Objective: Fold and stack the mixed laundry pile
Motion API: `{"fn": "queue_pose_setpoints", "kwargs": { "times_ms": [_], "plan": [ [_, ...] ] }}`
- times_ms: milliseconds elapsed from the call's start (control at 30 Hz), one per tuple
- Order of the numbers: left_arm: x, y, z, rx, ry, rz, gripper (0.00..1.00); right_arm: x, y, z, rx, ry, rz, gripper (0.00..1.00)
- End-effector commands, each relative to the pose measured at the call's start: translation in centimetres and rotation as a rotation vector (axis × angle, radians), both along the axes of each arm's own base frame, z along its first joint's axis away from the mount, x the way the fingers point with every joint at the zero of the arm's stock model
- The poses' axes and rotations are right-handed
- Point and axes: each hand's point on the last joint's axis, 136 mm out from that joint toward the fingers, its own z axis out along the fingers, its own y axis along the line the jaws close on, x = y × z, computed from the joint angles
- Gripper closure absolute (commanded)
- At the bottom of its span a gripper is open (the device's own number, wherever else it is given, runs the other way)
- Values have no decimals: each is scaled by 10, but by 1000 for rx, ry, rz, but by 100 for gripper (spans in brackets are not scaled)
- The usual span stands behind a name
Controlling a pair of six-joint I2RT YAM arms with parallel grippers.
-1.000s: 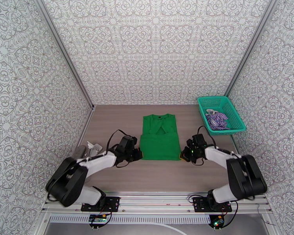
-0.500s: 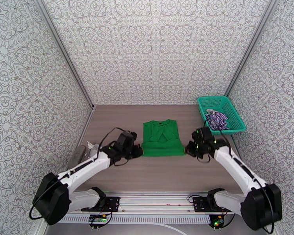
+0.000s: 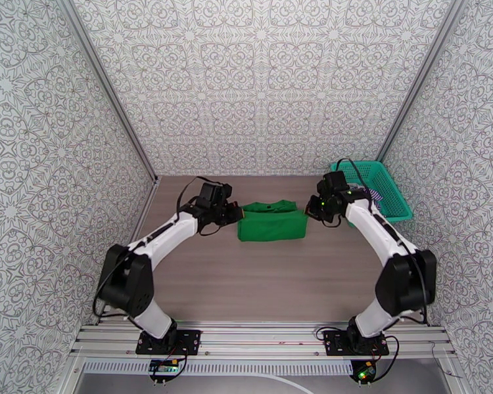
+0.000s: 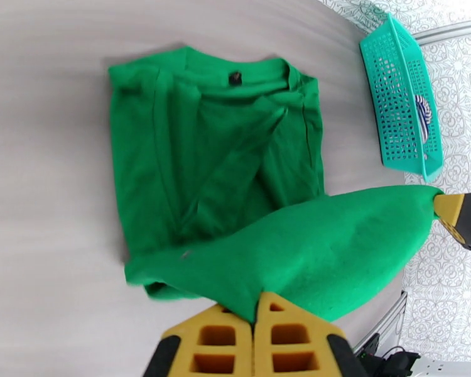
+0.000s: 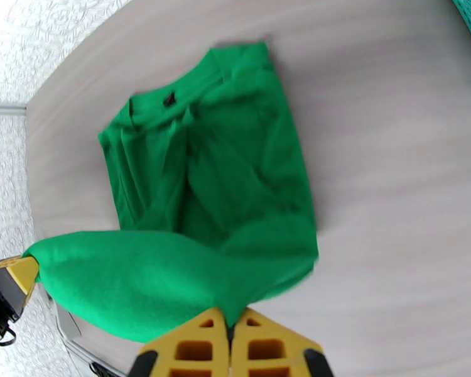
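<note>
Jaws, left: the left gripper (image 4: 255, 318) is clenched on one corner of the green cloth's (image 3: 273, 221) raised hem.
Jaws, right: the right gripper (image 5: 230, 331) is pinched shut on the opposite hem corner.
Held edge: it is stretched between the two grippers, running left to right across the table (image 3: 246, 284) and lifted clear of it.
Cloth below: the collar (image 4: 235, 76) half lies flat on the table, directly beneath and just beyond the raised hem in both wrist views.
Deciding relation: the hem runs parallel to the collar edge and hangs well short of it, so the coming move looks like a carry forward toward the collar, not a sideways shift.
Nearer arm: neither, as each arm stands at its own end of the cloth and they are about level.
Striped shirt: the striped shirt (image 4: 424, 114) sits in the teal basket (image 3: 384, 185), at the right rear of the table and nearer the right arm.
Risk judged: an uneven release could skew the fold.
</note>
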Motion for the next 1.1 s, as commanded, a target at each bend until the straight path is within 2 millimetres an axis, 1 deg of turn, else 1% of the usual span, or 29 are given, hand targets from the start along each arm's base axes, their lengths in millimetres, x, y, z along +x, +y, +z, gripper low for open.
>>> {"fn": "queue_pose_setpoints", "kwargs": {
  "times_ms": [0,100,300,400,467,533,567,600,633,667,700,733,800,900,967,1000,1067],
  "plan": [
    [26,-3,5,-42,-35,-19,100,37,6,12,37,-81,30,100],
    [44,-2,-6,-57,-20,-5,100,56,9,1,55,-70,41,100],
    [79,11,-22,-93,-14,29,100,89,15,-27,124,-74,67,100],
    [95,12,-39,-113,9,25,100,106,18,-41,165,-82,83,100],
    [105,13,-51,-122,21,29,100,118,20,-50,189,-100,95,97],
    [114,15,-61,-142,27,37,100,128,22,-63,199,-101,99,94],
    [119,15,-65,-155,28,39,93,133,23,-69,211,-105,104,92],
    [125,17,-71,-164,27,50,82,138,25,-75,227,-115,113,87],
    [129,18,-71,-178,17,59,73,141,24,-79,230,-119,110,80],
    [135,20,-81,-194,18,68,69,146,23,-84,234,-124,105,74],
    [141,24,-83,-211,8,84,69,150,24,-88,251,-132,107,72],
    [147,28,-82,-226,-4,96,67,155,24,-89,268,-140,103,70],
    [157,37,-74,-247,-36,114,59,163,22,-89,296,-153,92,65],
    [168,51,-52,-258,-94,139,56,172,16,-75,328,-189,73,57],
    [170,64,-43,-244,-112,170,54,173,10,-55,312,-235,74,51],
    [169,73,-28,-230,-139,186,53,173,6,-46,286,-259,73,48],
    [164,87,-16,-182,-161,204,49,167,-2,-29,226,-293,75,44]
  ]
}}
